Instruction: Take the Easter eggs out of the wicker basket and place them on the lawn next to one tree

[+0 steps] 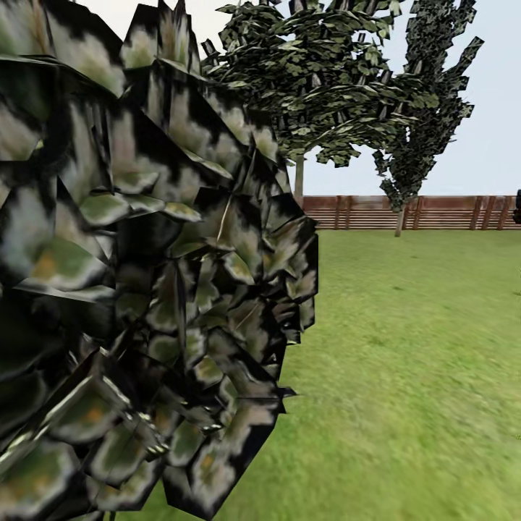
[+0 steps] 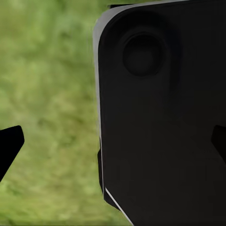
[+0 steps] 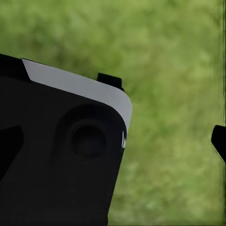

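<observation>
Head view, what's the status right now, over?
Both grippers open, empty, over mottled green lawn. No eggs or basket in sight. Big dark leafy shrub close on the left; broad-canopied trees by brown slatted fence.

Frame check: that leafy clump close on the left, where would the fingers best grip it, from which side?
Probably nowhere useful: the leafy clump is a mass of flat overlapping leaves, no stem or handle showing. At best, pinch one leaf jutting at its right edge, coming from the lawn side.
</observation>
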Robot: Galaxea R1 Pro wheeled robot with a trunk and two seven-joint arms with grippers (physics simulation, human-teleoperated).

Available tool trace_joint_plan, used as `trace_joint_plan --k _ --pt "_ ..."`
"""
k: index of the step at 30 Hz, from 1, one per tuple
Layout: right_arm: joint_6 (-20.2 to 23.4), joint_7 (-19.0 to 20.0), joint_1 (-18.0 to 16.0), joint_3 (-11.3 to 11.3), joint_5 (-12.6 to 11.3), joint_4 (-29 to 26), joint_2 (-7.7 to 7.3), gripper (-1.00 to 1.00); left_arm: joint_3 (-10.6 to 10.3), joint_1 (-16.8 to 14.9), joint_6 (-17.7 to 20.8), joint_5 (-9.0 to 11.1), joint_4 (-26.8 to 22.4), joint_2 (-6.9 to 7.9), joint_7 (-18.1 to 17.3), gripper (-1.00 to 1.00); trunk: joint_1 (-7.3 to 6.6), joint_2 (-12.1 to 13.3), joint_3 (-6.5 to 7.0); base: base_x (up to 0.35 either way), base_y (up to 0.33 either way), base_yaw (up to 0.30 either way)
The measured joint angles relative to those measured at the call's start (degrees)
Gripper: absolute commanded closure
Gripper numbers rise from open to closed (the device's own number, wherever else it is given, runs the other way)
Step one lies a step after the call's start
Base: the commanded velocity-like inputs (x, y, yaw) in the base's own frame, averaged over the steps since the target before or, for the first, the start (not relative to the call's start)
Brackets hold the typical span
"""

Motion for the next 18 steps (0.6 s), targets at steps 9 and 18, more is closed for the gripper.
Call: trace_joint_plan --k 9,18 --pt "0.0 0.0 0.0 0.0 0.0 0.0 0.01 -1.00 0.0 0.0 0.0 0.0 0.0 0.00 0.0 -1.00 -0.01 0.0 0.00 0.059 -0.317 0.027" --pt "0.0 0.0 0.0 0.0 0.0 0.0 0.02 -1.00 0.0 0.0 0.0 0.0 0.0 0.00 0.0 -1.00 -0.02 0.0 0.00 0.197 -0.281 0.232"
